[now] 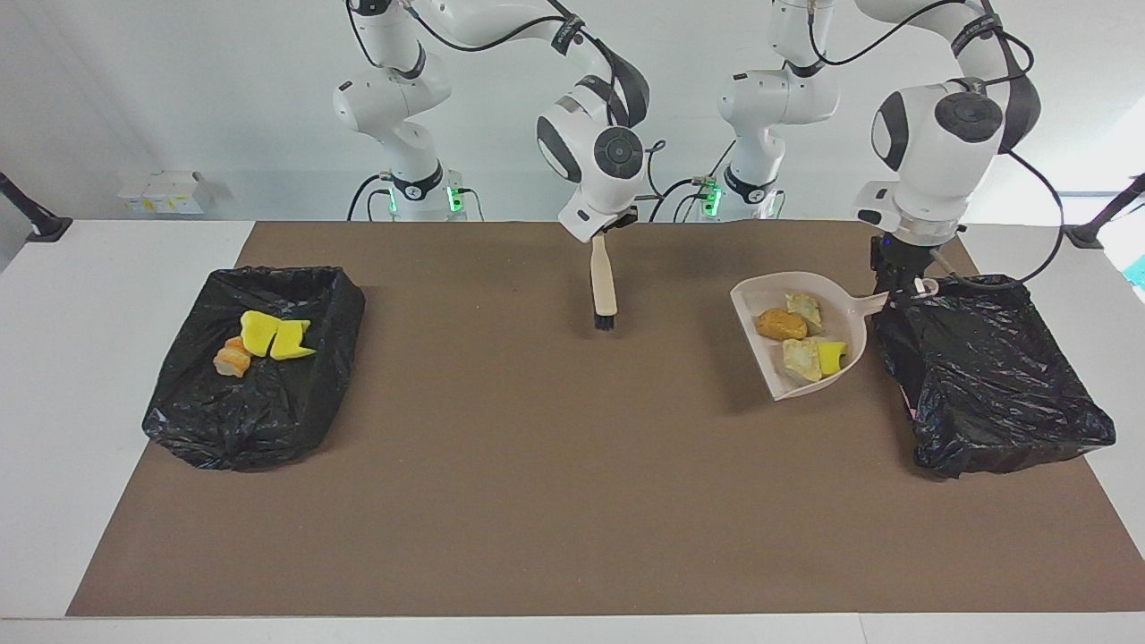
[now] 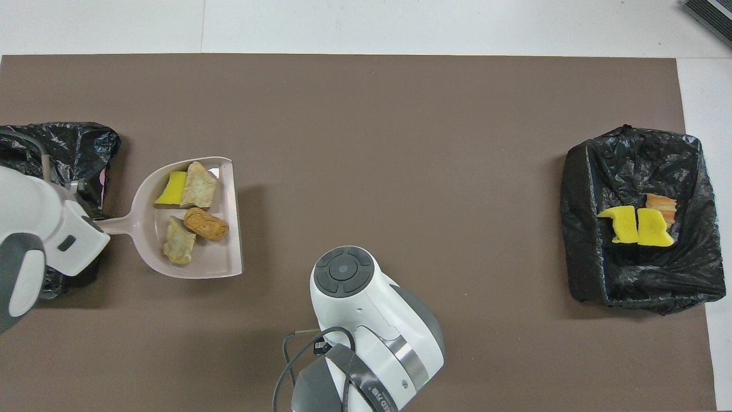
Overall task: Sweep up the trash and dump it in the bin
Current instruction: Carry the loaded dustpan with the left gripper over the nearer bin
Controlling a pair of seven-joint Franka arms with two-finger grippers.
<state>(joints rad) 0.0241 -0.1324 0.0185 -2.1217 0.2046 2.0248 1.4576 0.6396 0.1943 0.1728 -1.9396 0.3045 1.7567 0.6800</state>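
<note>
Loaded dustpan (image 1: 799, 335) being held beside a lined bin (image 1: 993, 371)
Its handle is being gripped by the left gripper (image 1: 902, 284), mouth pointing away toward the middle, four trash pieces (image 1: 801, 338) inside; three are lying in the other bin (image 1: 255, 362); the brush (image 1: 604, 284), bristles down, is being clenched by the right gripper (image 1: 601, 234).

Beige dustpan (image 1: 799, 335), black-lined bins (image 1: 988, 371), yellow and tan trash (image 1: 803, 342), brown mat (image 1: 555, 465).

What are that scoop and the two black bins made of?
The dustpan looks like smooth, matte beige plastic: one moulded piece, evenly coloured. The two bins show only thin, glossy, crinkled black plastic film, probably bag liners; what lies beneath is hidden.
</note>
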